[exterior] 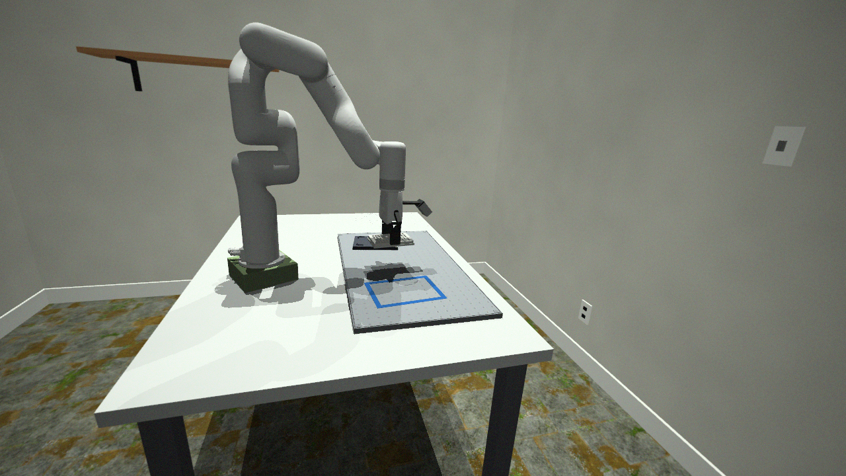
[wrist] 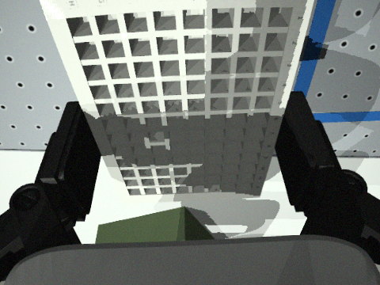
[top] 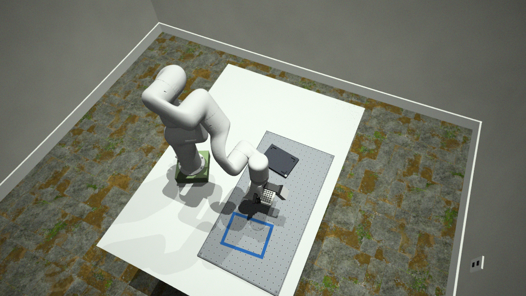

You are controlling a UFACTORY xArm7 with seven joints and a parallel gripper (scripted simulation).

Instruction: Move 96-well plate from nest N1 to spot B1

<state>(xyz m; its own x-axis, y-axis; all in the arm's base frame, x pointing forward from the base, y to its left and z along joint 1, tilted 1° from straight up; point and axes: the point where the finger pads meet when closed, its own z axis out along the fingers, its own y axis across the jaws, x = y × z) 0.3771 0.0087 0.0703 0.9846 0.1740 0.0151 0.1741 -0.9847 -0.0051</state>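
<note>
My gripper [wrist: 186, 119] is shut on the white 96-well plate [wrist: 180, 69], one finger on each long side, wells facing up. In the top view the plate [top: 267, 196] hangs above the grey deck, between the dark plate nest N1 [top: 281, 160] and the blue taped outline B1 [top: 247, 234], close to the outline's far edge. The exterior view shows the plate [exterior: 388, 238] held level well above the deck, with its shadow just behind the outline [exterior: 405, 291]. The nest is empty. A corner of the blue tape [wrist: 323, 21] shows in the wrist view beside the plate.
The perforated grey deck [top: 268, 206] lies on a white table. The arm's green base block [top: 192, 172] stands on the table to the left of the deck. A wooden wall shelf [exterior: 153, 57] is behind the arm.
</note>
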